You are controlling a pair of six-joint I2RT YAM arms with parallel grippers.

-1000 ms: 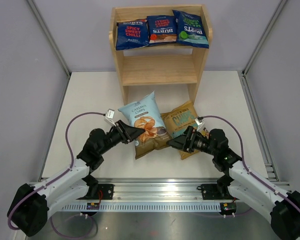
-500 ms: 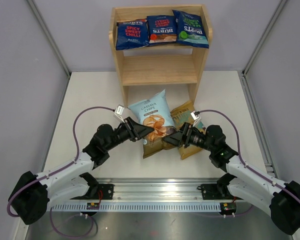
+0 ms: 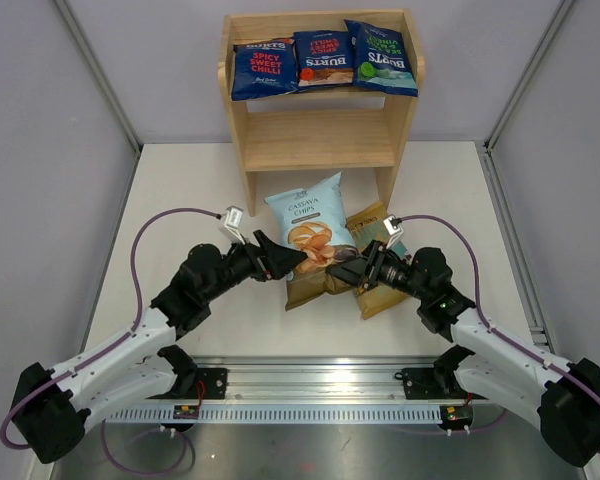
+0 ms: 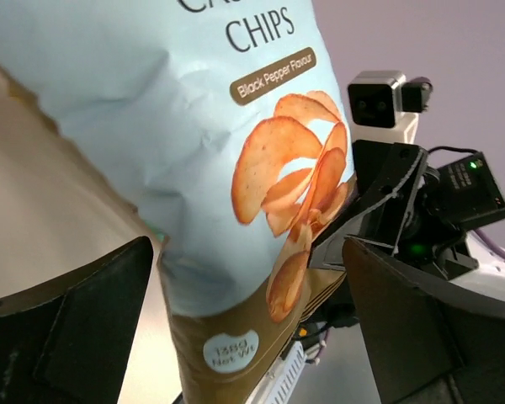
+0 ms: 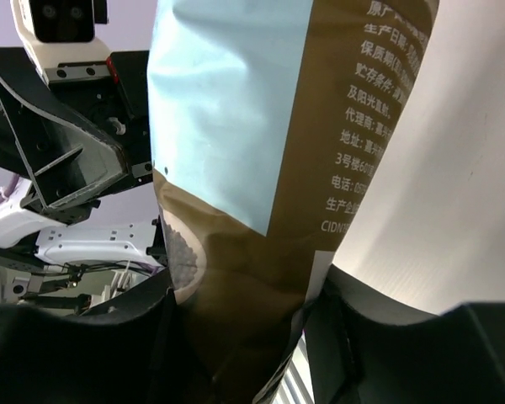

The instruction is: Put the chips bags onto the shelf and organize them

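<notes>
The pale-blue and olive Cassava chips bag (image 3: 310,222) stands tilted in front of the shelf (image 3: 320,140). My right gripper (image 3: 346,272) is shut on its brown bottom end (image 5: 236,278); in the right wrist view both fingers (image 5: 379,337) press the bag. My left gripper (image 3: 286,262) is open, and its fingers (image 4: 67,320) stand wide on either side of the bag (image 4: 194,126) with gaps. A yellowish-brown and teal bag (image 3: 367,224) lies flat on the table behind it. Three dark blue Burts bags (image 3: 263,68) (image 3: 324,58) (image 3: 382,58) lie on the shelf's top tier.
The shelf's middle tier holds nothing. The white table (image 3: 180,190) is bordered by grey walls on the left, right and back. A metal rail (image 3: 320,385) with both arm bases runs along the near edge.
My left gripper has opened and let go of the Cassava bag, and my right gripper has shut on its lower end. The bag has moved right and toward the shelf.
</notes>
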